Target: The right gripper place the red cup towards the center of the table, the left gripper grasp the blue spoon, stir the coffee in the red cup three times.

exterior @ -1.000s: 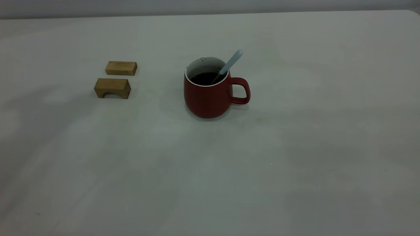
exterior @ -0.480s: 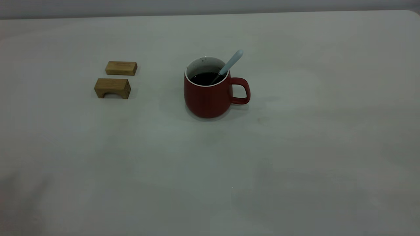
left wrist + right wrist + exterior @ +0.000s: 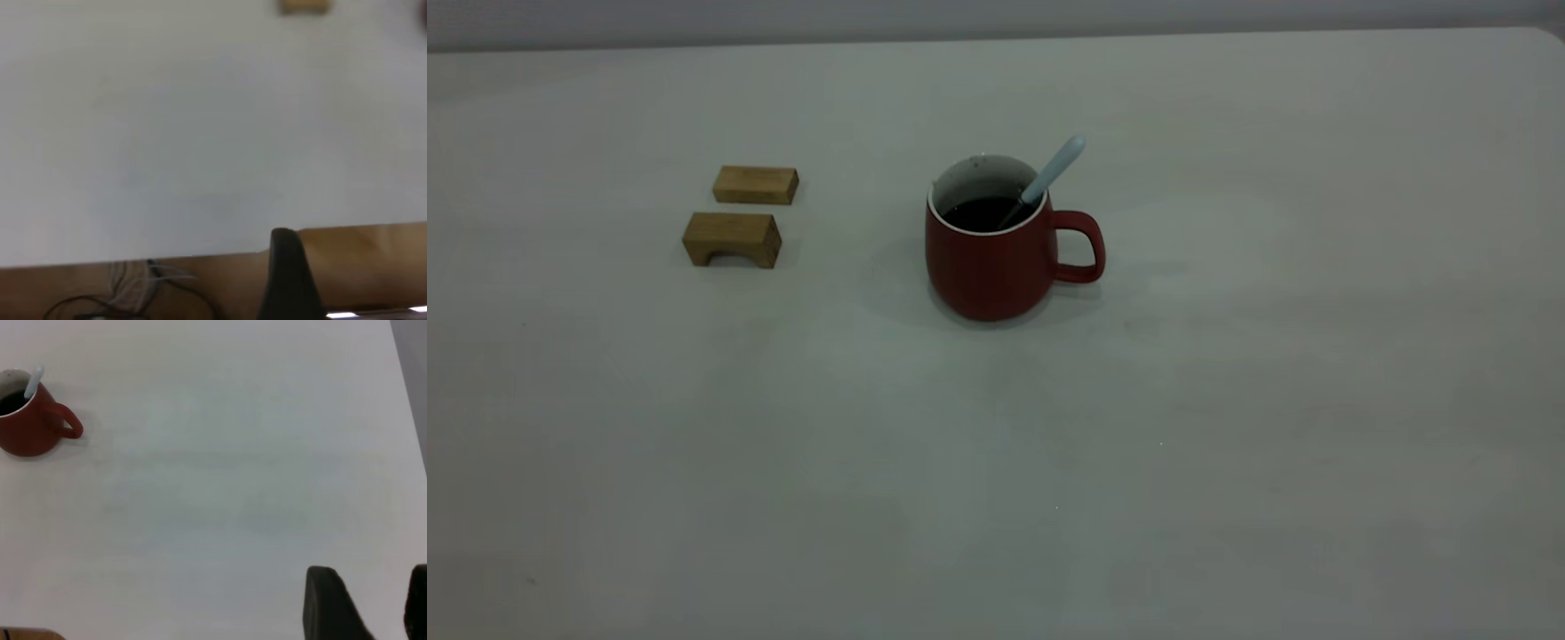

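Item: red cup (image 3: 996, 253), upright near the middle of the table (image 3: 1227, 444), handle toward the right arm's side; unmoved over the last second. Coffee (image 3: 983, 213) inside. Blue spoon (image 3: 1049, 173) stood in the cup, leaning on the handle-side rim, held by nothing. Two wooden blocks (image 3: 743, 213) lay well apart from the cup, on the left arm's side.

Right gripper (image 3: 370, 610): far from the cup, fingers parted, empty. Left gripper (image 3: 287, 280): far off, at the table edge; we could not tell its fingers' state.

We noted only shifting shadows around the cup. We judged the task finished or nearly so.
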Robot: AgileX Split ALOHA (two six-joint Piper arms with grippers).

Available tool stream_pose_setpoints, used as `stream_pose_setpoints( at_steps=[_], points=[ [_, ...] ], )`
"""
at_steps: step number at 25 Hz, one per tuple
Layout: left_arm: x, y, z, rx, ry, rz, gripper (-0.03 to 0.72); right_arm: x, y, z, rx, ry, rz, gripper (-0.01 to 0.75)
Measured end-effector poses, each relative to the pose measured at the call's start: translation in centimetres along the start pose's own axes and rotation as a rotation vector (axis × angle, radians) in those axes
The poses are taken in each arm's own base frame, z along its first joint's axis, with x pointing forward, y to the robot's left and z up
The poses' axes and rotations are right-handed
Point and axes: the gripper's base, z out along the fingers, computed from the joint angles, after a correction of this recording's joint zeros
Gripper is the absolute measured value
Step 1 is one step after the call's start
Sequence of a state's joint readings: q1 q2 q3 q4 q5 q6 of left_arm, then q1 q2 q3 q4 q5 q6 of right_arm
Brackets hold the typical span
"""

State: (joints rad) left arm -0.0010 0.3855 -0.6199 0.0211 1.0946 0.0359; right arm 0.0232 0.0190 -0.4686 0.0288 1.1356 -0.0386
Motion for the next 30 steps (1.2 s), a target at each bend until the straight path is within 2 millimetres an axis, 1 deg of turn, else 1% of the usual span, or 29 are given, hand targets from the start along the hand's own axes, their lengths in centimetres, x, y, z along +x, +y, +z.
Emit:
stream_pose_setpoints(
  at_steps=[2,5,12,18,30],
  points=[
    [1.7,-0.1,0.5,-0.006,-0.030,-0.007,0.577,0.0,0.0,0.0,0.000,0.000,0.000,0.317],
    [3.5,-0.1,0.4,-0.009,-0.095,-0.039,0.577,0.0,0.0,0.0,0.000,0.000,0.000,0.317],
    [5.6,-0.2,-0.7,-0.015,-0.216,-0.062,0.577,0.0,0.0,0.0,0.000,0.000,0.000,0.317],
    [6.5,-0.2,-0.6,-0.014,-0.238,-0.081,0.577,0.0,0.0,0.0,0.000,0.000,0.000,0.317],
    [6.6,-0.2,-0.6,-0.015,-0.238,-0.079,0.577,0.0,0.0,0.0,0.000,0.000,0.000,0.317]
  ],
)
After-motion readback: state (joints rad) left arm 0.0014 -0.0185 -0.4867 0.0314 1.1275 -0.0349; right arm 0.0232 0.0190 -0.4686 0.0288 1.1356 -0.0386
